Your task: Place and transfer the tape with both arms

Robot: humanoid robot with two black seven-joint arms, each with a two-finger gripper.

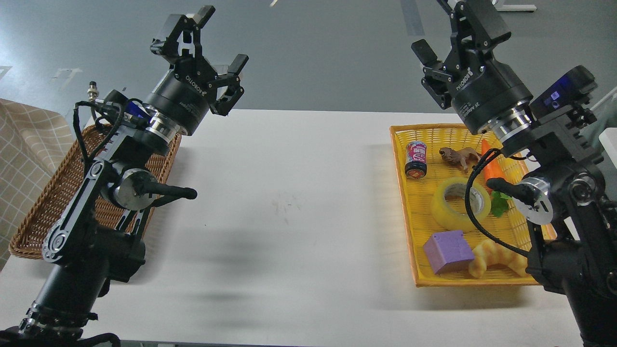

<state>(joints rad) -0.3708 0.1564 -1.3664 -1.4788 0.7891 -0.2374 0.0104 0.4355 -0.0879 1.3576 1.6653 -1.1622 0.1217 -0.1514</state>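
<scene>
The tape [458,205], a yellow translucent roll with a grey-white core, lies flat in the yellow tray [401,193] on the right side of the white table. My right gripper [441,29] is open and empty, raised high above the tray's far end, well above the tape. A black cable of the right arm hangs across the tape's right edge. My left gripper [219,41] is open and empty, raised above the table's far left, over the far corner of the brown wicker basket [43,207].
The tray also holds a purple cube [448,250], a drink can [416,159], a brown toy animal [458,155], a carrot [491,168] and a bread piece [496,258]. A checked cloth [24,140] lies far left.
</scene>
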